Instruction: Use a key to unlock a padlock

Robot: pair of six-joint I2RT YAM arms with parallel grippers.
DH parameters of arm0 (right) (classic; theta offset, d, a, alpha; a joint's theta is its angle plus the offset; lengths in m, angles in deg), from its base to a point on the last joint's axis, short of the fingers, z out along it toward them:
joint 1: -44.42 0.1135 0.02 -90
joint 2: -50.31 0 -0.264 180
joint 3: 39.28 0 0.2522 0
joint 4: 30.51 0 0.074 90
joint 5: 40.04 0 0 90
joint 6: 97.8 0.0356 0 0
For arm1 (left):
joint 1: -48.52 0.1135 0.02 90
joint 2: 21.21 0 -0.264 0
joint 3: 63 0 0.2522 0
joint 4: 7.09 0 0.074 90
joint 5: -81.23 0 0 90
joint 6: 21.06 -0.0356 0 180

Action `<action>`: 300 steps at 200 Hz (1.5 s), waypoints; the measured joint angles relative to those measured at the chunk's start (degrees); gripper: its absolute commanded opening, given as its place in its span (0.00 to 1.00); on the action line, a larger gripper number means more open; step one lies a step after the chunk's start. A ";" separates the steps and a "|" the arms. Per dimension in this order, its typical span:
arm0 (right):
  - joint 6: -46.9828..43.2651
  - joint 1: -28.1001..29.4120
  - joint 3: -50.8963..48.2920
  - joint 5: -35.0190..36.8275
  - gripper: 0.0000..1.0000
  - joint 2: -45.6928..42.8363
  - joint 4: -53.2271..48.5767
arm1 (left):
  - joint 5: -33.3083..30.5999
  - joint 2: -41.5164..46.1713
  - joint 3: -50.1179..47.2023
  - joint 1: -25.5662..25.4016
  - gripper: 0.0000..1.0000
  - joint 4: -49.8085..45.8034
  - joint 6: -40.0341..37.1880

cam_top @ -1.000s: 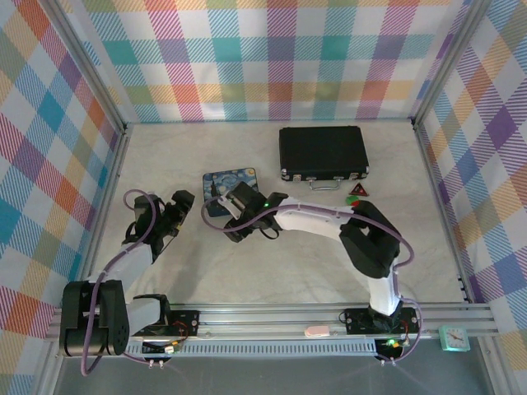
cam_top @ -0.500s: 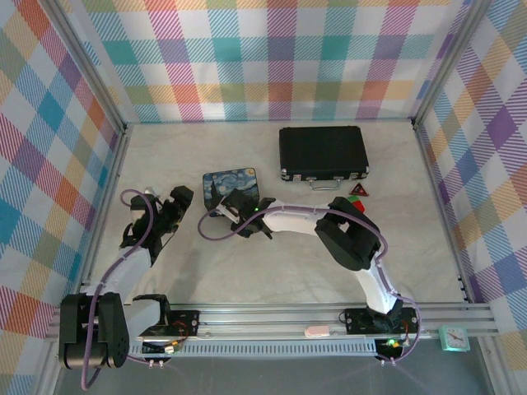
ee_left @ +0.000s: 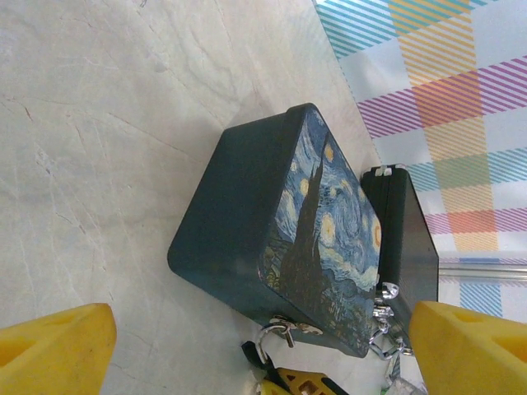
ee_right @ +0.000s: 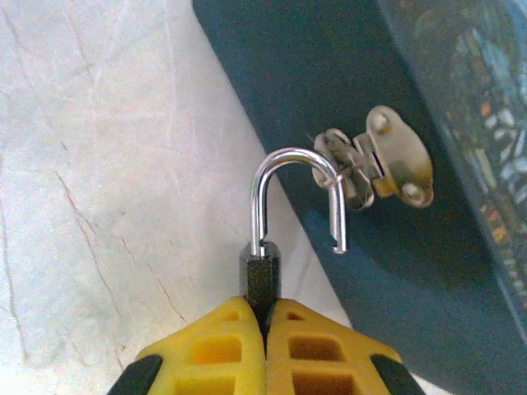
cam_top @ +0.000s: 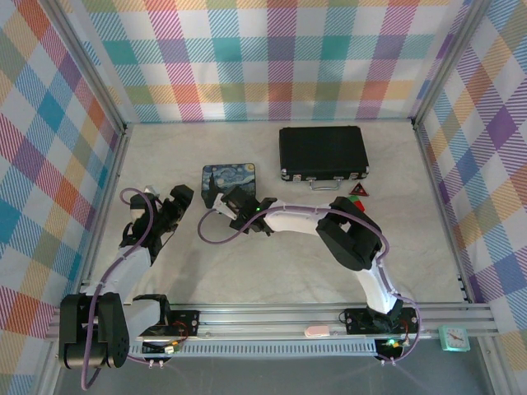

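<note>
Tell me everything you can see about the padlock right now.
The padlock is tiny, with a black body and a thin, shiny silvery shackle. The shackle is open: one leg sits in the body, the notched free end is out, and it looks hooked through the brass-coloured latch of the blue painted tin. The right gripper is shut on its body.

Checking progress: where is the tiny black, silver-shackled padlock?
The padlock is mid right wrist view, pinched by the right gripper, shackle at the blue tin's latch.
</note>
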State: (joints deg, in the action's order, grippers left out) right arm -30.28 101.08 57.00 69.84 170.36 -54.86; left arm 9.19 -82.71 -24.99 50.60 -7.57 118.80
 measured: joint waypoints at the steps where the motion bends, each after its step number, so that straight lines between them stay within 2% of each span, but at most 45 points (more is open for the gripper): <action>1: -0.22 0.00 0.00 -0.07 0.00 0.00 0.02 | 0.00 0.00 0.00 0.00 0.91 0.00 0.00; 51: -4.79 -0.35 -0.02 -4.48 0.00 -0.04 0.81 | 0.07 -4.76 0.44 0.00 0.90 2.86 -1.79; 69: -5.97 -0.63 -0.02 -6.58 0.00 -0.07 1.29 | 1.25 -9.49 2.01 0.02 0.82 5.77 -2.38; 104: -7.19 -1.51 0.59 -9.64 0.00 0.15 1.14 | 4.98 -18.47 5.57 -0.68 0.78 11.08 -3.67; 188: -6.73 -2.64 5.16 -13.97 0.00 2.29 -1.75 | 5.20 -22.45 6.78 -6.19 0.72 13.07 -7.30; 244: -5.68 -3.37 5.35 -15.19 0.00 2.49 -2.40 | 3.85 -23.91 6.78 -7.26 0.73 15.21 -6.75; 300: -4.07 -3.74 4.13 -17.59 0.00 2.08 -0.96 | 1.70 -22.18 6.78 -7.54 0.82 12.48 -6.34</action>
State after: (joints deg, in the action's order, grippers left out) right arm -34.35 97.34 61.13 52.25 172.44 -55.82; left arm 10.89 -104.89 -18.22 43.06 4.91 112.47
